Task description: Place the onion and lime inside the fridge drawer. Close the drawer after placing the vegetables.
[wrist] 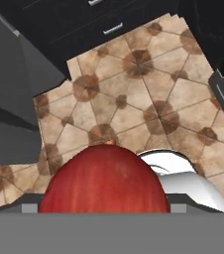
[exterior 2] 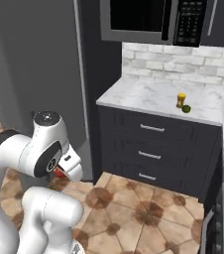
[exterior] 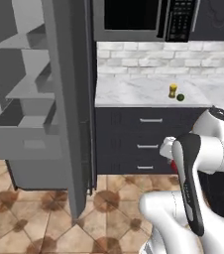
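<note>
My fingers [wrist: 104,206] are clenched round the onion [wrist: 102,179], held low above the tiled floor [wrist: 148,104]. Off to my left the fridge drawer [exterior: 27,131] stands pulled open. Away on the marble counter [exterior: 134,92] the lime [exterior: 180,97] sits just beside a small yellow jar [exterior: 173,90].

The white arm [exterior 2: 32,149] bends low at the left, and a sliver of the red onion [exterior 2: 58,172] shows under its wrist, above the tiled floor [exterior 2: 134,208]. On the marble counter [exterior 2: 148,96], the lime [exterior 2: 186,108] sits just beside a small yellow jar [exterior 2: 181,100], below the microwave [exterior 2: 153,20]. Three dark drawers [exterior 2: 151,149] with pale handles stack under the counter.
</note>
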Motion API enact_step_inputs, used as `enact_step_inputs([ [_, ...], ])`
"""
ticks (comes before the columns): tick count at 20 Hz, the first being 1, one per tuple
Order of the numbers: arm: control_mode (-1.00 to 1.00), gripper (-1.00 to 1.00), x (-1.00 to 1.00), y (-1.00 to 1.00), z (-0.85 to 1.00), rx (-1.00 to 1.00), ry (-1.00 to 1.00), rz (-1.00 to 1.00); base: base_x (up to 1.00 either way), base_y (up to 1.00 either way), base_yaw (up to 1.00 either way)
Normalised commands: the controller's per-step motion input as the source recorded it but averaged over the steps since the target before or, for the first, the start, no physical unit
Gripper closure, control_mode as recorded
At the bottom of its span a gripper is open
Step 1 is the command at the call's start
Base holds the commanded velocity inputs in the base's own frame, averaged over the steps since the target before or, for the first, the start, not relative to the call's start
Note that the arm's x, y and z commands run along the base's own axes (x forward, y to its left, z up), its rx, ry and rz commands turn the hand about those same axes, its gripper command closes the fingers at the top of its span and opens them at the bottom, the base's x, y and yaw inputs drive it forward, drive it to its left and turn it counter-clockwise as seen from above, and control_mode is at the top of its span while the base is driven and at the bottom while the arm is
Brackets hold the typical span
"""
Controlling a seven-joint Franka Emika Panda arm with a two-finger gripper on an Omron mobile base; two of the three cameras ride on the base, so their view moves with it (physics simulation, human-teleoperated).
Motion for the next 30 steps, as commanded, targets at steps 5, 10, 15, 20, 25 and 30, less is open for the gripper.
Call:
enact_step_inputs([
  [5, 1.00, 1.00, 0.00, 0.00, 0.00, 0.00, 0.00, 0.00, -1.00, 0.16, 0.19],
  [10, 1.00, 1.00, 0.00, 0.00, 0.00, 0.00, 0.00, 0.00, -0.98, 0.45, 0.23],
  [15, 1.00, 1.00, 0.00, 0.00, 0.00, 0.00, 0.00, 0.00, -0.58, 0.88, 0.28],
  [20, 1.00, 1.00, 0.00, 0.00, 0.00, 0.00, 0.00, 0.00, -0.01, 0.75, 0.36],
  [25, 1.00, 1.00, 0.00, 0.00, 0.00, 0.00, 0.00, 0.00, 0.00, 0.75, 0.48],
  [30, 1.00, 1.00, 0.00, 0.00, 0.00, 0.00, 0.00, 0.00, 0.03, 0.72, 0.52],
])
